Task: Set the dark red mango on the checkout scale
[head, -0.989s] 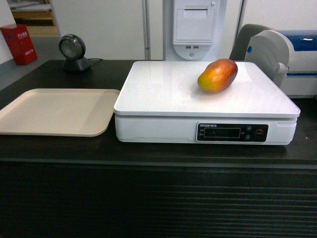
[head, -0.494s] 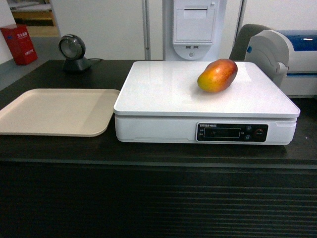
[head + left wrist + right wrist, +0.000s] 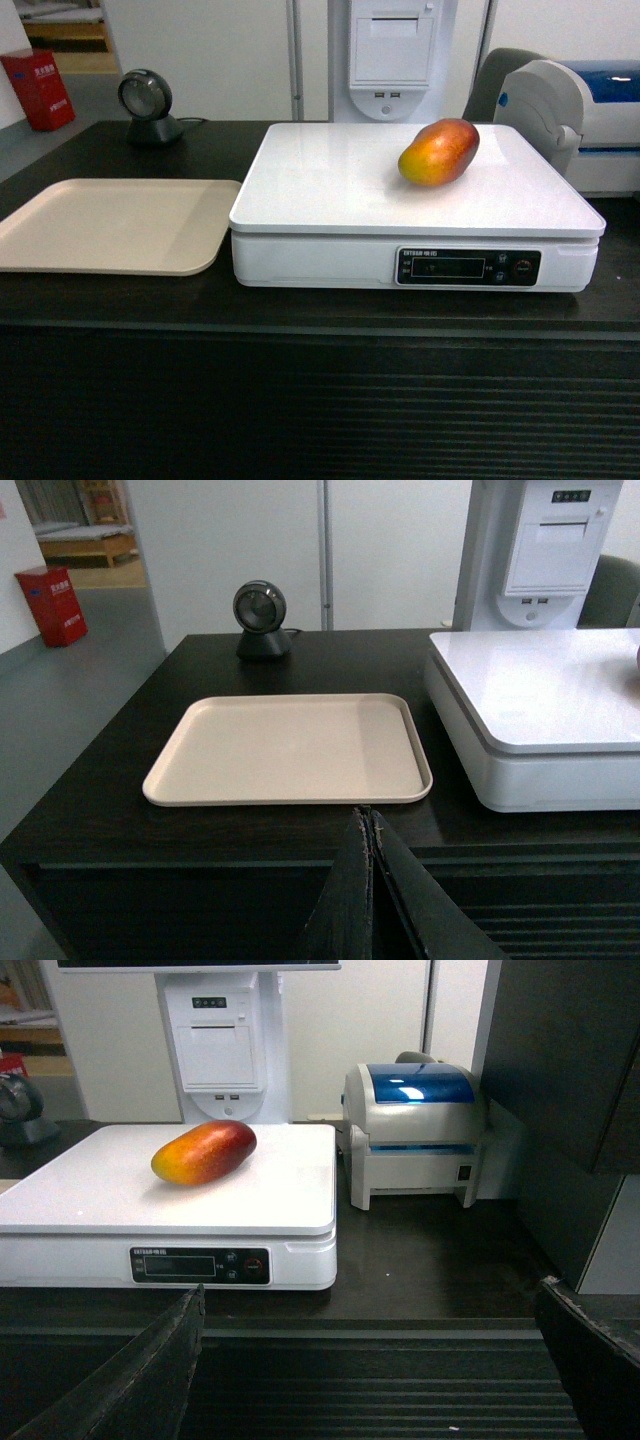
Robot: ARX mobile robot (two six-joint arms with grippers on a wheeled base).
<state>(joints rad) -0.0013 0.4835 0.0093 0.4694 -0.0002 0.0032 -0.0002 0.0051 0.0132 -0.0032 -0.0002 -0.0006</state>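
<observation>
The red and yellow mango (image 3: 439, 152) (image 3: 204, 1152) lies on its side on the glossy white platform of the scale (image 3: 330, 180) (image 3: 80, 1195) (image 3: 540, 695), toward its back right. The scale stands on the black checkout counter (image 3: 110, 305) (image 3: 430, 1260). Neither arm shows in the head view. My left gripper (image 3: 367, 813) is shut and empty, held in front of the counter's front edge, below the beige tray. Also off the counter, in front of its ribbed front, my right gripper (image 3: 370, 1300) is open wide with nothing between its fingers, well away from the mango.
A flat beige tray (image 3: 60, 235) (image 3: 200, 770) lies left of the scale. A round black scanner (image 3: 146, 104) (image 3: 260, 615) stands at the back left. A white and blue label printer (image 3: 412, 1130) (image 3: 570, 110) sits right of the scale, a receipt terminal (image 3: 393, 55) behind it.
</observation>
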